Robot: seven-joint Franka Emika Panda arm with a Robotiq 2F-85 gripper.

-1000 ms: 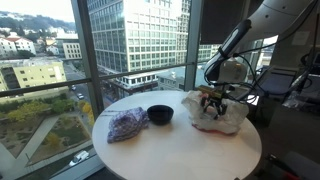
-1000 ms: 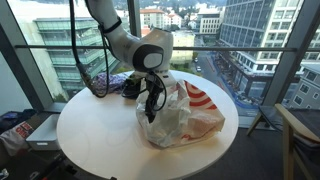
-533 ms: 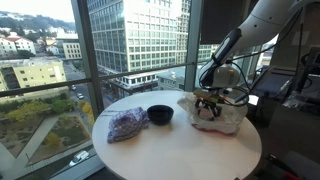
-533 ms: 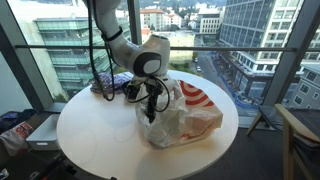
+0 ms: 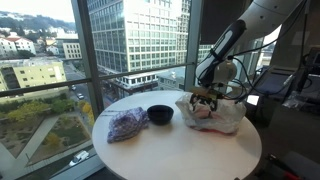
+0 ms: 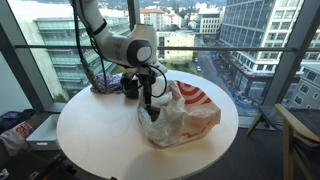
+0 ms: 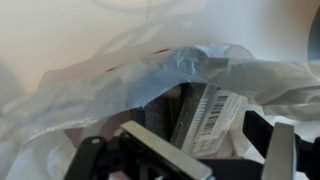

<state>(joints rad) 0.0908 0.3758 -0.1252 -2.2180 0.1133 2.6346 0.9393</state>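
Gripper (image 6: 148, 103), spread wide and empty, is poised over the crumpled white plastic bag (image 6: 190, 118) near the edge of the tabletop (image 6: 90, 145), beside a black bowl (image 5: 160, 114); the bag is judged limp, light and slippery, best pinched at a bunched fold.
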